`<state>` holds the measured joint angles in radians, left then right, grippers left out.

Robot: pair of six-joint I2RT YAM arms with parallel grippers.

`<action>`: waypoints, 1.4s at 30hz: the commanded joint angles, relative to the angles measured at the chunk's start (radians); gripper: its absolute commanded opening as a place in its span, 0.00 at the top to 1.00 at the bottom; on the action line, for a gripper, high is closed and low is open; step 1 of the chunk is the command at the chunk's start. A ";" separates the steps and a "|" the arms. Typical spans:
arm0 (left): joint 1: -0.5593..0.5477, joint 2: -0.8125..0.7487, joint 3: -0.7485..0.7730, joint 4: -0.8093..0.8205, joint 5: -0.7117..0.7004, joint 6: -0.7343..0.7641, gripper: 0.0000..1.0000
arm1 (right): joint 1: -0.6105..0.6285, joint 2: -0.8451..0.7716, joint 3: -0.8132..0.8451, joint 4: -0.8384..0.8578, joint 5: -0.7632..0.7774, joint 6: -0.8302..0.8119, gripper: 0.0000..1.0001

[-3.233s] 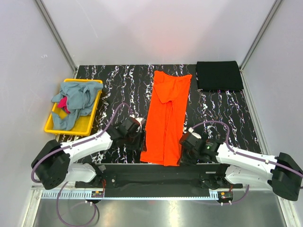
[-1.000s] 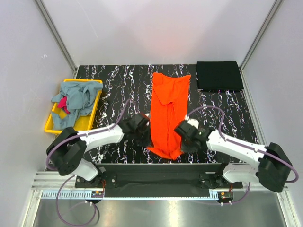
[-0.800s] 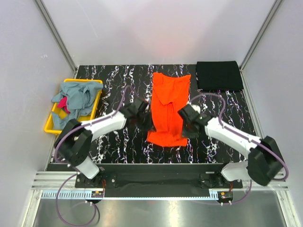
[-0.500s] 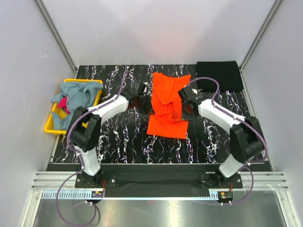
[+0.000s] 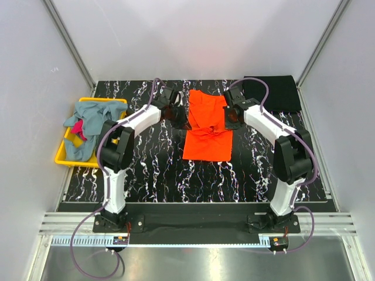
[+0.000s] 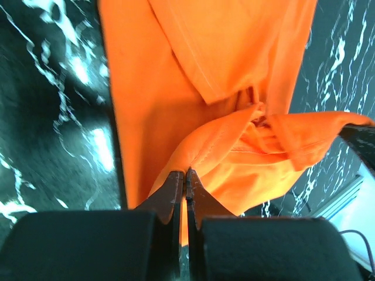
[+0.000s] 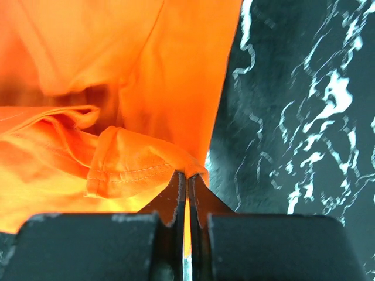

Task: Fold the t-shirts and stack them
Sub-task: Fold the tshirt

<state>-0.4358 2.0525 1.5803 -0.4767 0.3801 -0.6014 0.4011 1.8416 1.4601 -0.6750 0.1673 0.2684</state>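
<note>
A bright orange t-shirt lies on the black marbled table, its near part doubled back over its far part. My left gripper is shut on the shirt's left hem corner, held above the far half. On the other side, my right gripper is shut on the right hem corner. A folded black t-shirt lies at the far right corner. Grey-blue t-shirts and a magenta one sit heaped in the yellow bin.
The yellow bin stands at the table's left edge. Both arms stretch far across the table, flanking the orange shirt. Grey walls close in the table on the left, right and far sides.
Both grippers have carried the orange shirt's near hem away from me, over the shirt toward its far end, so the long strip now lies about half as long.
</note>
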 commanded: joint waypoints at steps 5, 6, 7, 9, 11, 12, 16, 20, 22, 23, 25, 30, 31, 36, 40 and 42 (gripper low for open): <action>0.045 0.049 0.102 0.007 0.054 0.008 1.00 | -0.054 0.080 0.111 0.018 -0.057 -0.060 1.00; 0.045 0.055 0.115 0.009 0.049 0.017 1.00 | -0.057 0.093 0.123 0.020 -0.055 -0.060 1.00; 0.049 0.070 0.138 0.007 0.046 0.018 1.00 | -0.059 0.116 0.140 0.020 -0.058 -0.060 1.00; 0.055 0.090 0.162 0.009 0.072 0.012 1.00 | -0.064 0.134 0.154 0.023 -0.078 -0.061 1.00; 0.060 0.116 0.199 0.009 0.083 0.011 0.98 | -0.065 0.153 0.166 0.023 -0.080 -0.060 1.00; 0.062 0.126 0.210 0.009 0.080 0.011 0.97 | -0.067 0.159 0.170 0.025 -0.078 -0.061 1.00; 0.084 0.175 0.236 0.009 0.091 -0.015 0.95 | -0.073 0.191 0.203 0.023 -0.069 -0.064 1.00; 0.094 0.208 0.254 0.009 0.101 -0.012 0.93 | -0.077 0.212 0.226 0.019 -0.055 -0.061 1.00; 0.097 0.221 0.267 0.010 0.111 -0.006 0.88 | -0.080 0.220 0.230 0.014 -0.042 -0.054 0.99; 0.100 0.227 0.273 0.009 0.130 0.009 0.83 | -0.084 0.225 0.233 0.011 -0.040 -0.049 0.96; 0.111 0.221 0.271 0.007 0.157 0.029 0.69 | -0.091 0.235 0.236 0.008 -0.045 -0.038 0.86; 0.120 0.132 0.230 0.009 0.111 0.086 0.57 | -0.113 0.191 0.255 -0.015 -0.043 -0.002 0.77; 0.120 0.091 0.204 0.009 0.099 0.086 0.57 | -0.114 0.170 0.259 -0.021 -0.049 0.020 0.76; 0.095 -0.005 0.086 0.012 -0.030 0.081 0.59 | -0.113 0.120 0.229 -0.057 -0.103 0.098 0.71; 0.074 0.000 0.018 0.013 -0.049 0.068 0.68 | -0.110 0.094 0.171 -0.032 -0.152 0.135 0.80; 0.066 0.011 0.012 0.012 -0.056 0.071 0.73 | -0.108 0.084 0.132 -0.014 -0.164 0.141 0.83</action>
<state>-0.3546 2.0670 1.6203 -0.4770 0.3664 -0.5430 0.2878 1.9862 1.6341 -0.7063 0.0505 0.3645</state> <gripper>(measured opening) 0.293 0.186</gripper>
